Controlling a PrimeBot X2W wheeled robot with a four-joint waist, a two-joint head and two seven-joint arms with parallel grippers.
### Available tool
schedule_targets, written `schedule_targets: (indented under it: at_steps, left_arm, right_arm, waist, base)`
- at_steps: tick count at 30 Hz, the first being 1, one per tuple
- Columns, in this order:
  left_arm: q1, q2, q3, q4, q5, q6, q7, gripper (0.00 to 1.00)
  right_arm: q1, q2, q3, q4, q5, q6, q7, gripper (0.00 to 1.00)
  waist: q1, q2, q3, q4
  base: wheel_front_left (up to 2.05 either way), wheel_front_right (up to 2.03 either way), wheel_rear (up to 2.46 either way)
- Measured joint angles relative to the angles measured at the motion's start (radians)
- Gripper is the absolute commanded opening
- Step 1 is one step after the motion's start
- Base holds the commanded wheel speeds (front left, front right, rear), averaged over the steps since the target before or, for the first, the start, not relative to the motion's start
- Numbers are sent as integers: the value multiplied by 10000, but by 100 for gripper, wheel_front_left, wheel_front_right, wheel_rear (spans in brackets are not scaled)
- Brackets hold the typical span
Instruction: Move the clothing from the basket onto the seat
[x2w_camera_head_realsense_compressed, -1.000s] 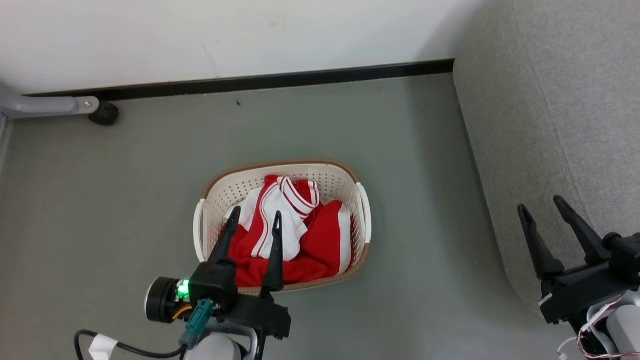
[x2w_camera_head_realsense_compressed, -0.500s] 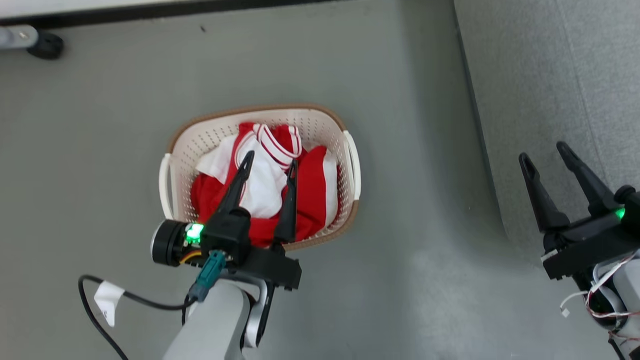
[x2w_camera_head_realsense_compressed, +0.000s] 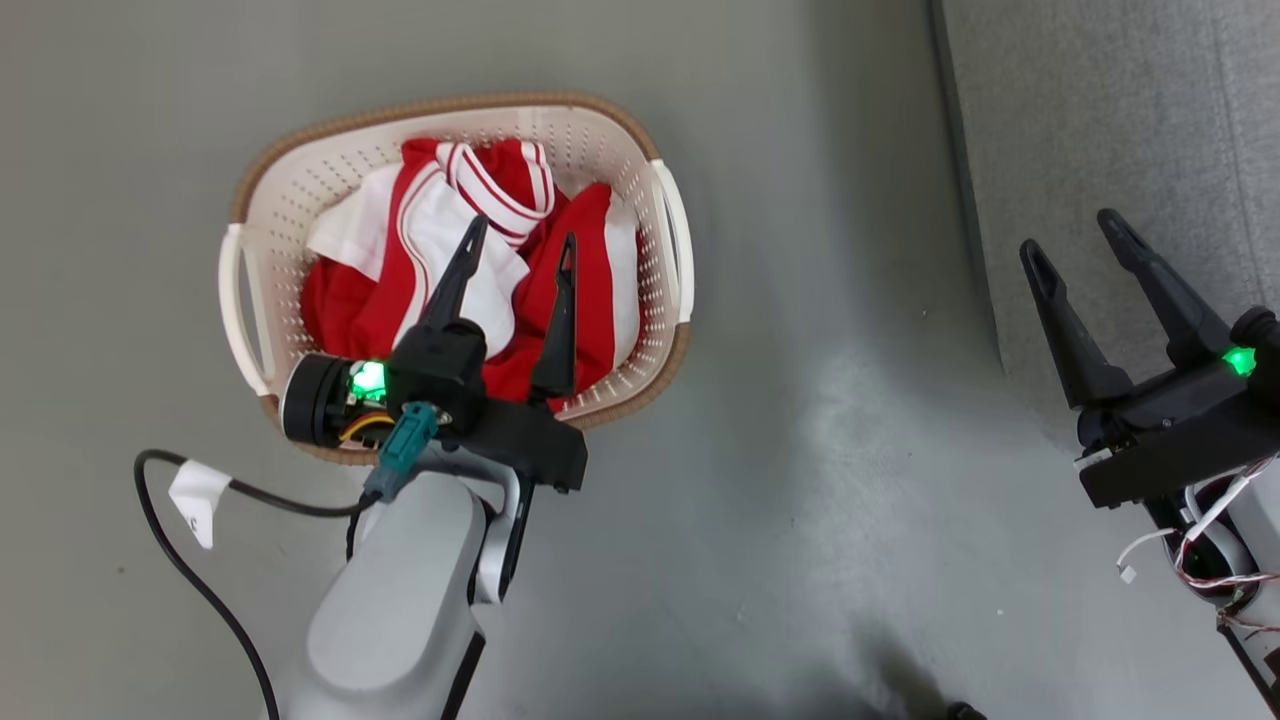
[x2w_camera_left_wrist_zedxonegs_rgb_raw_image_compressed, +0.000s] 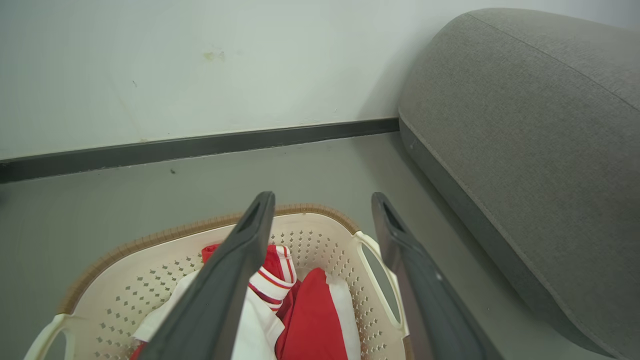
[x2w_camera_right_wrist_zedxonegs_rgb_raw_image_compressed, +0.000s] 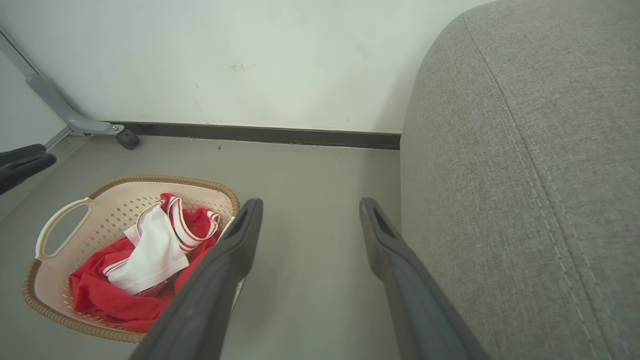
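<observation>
- The left gripper has its two dark fingers spread wide and grips nothing. It hangs over the basket's near half, fingers pointing across the load towards the basket's far rim.
- The left wrist view looks between those fingers down into the basket. Neither finger can be seen pressing into cloth.
- The clothing lies inside the basket in a crumpled red heap. A white panel and a red-and-white striped band sit on top, and a red piece with a white stripe lies on the basket's right.
- The basket is cream and perforated, with a brown woven-look rim and a handle at each side. It stands upright on the grey floor.
- A black cable with a white tag trails over the floor on the near side of the basket, beside the pale left forearm.
- The right gripper is well apart from the basket, off to its right. Its fingers are also spread wide and empty, over the seat's edge.
- The seat, light-grey fabric with a rounded edge, stands right of the basket with a strip of floor between them.
- Beyond the basket, a black baseboard runs along the foot of a white wall.
</observation>
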Motion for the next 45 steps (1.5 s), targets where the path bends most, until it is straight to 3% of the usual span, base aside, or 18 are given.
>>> schedule_targets:
  at_steps: [27,45]
  left_arm:
    - [-2068,-31,151,1590,-1231,0,-2,100]
    - [-3499,-56,1396,3007,-903,0,-2,100]
  right_arm:
    - [-985,-966,834,-1087,364,0,-2,100]
    - [-1290,-1361,926,-1676,512,0,-121,100]
  waist:
    - [-1,0,2341,-87]
    - [-2,-2,3476,0]
  base:
    - [0,0,0]
    - [0,0,0]
